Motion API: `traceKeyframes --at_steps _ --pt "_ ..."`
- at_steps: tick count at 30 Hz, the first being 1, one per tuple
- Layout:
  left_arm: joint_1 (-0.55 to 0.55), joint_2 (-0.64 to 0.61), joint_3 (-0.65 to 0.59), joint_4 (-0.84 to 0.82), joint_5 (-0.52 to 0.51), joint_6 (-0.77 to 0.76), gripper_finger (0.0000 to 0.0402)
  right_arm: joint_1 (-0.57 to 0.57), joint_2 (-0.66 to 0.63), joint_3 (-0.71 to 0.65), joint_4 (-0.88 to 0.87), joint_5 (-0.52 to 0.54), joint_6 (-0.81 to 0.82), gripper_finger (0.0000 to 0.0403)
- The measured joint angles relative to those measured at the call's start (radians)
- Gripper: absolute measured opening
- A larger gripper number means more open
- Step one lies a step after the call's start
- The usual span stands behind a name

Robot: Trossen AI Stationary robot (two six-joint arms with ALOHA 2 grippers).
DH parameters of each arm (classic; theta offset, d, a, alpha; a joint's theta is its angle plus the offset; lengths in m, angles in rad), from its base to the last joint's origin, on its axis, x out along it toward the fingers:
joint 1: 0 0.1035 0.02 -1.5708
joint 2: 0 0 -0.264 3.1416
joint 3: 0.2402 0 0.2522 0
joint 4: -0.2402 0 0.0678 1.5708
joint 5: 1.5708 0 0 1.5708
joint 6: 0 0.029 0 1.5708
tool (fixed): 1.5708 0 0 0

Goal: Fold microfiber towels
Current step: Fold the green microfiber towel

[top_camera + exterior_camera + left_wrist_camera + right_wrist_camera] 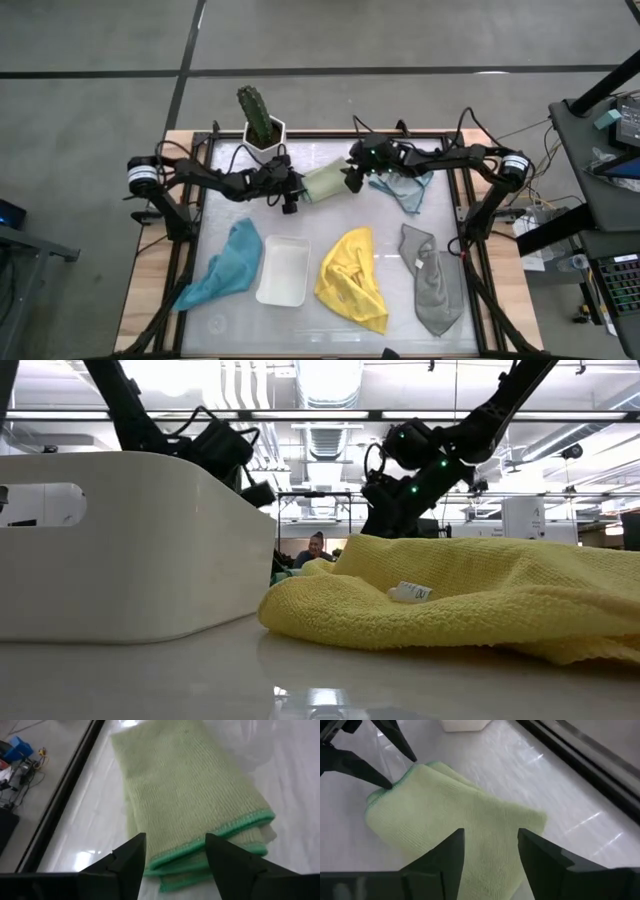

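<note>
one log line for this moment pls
stage: pale green towel folded, lying on table | left gripper: open at one end | right gripper: open at other end | four towels unfolded

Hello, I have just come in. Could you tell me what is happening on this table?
Two robot arms are folding microfiber towels. The pale green towel lies folded at the back of the table, with the left gripper and the right gripper at its opposite ends, fingers open and holding nothing. The light blue towel, teal towel, yellow towel and grey towel lie crumpled. A white tray sits between teal and yellow.
</note>
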Motion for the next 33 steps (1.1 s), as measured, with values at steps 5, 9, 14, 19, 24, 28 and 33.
traceKeyframes --at_steps 5,9,14,19,24,28,33 --pt "0.001 0.026 0.001 -0.003 0.029 0.0 0.0185 0.005 0.001 -0.024 0.042 0.0 0.02 0.0177" --pt "0.001 0.051 0.004 0.025 0.031 -0.003 0.0184 0.005 0.012 -0.028 0.055 0.0 0.036 0.0178" --pt "0.001 0.095 0.005 0.082 0.032 -0.005 0.0179 0.009 0.026 -0.028 0.077 0.0 0.037 0.0178" --pt "0.001 0.141 0.041 0.07 0.068 -0.013 0.0091 0.024 0.044 -0.028 0.113 0.0 0.039 0.0178" --pt "0.001 0.135 0.068 0.055 0.092 -0.01 0.0011 0.057 0.052 -0.029 0.158 -0.076 0.043 0.0178" --pt "0.001 0.063 0.091 0.058 0.093 -0.009 0.0003 0.081 0.053 -0.029 0.209 -0.182 0.078 0.0178" --pt "-0.002 -0.066 0.121 0.059 0.092 -0.012 0.0001 0.113 0.049 -0.019 0.213 -0.182 0.082 0.0178"
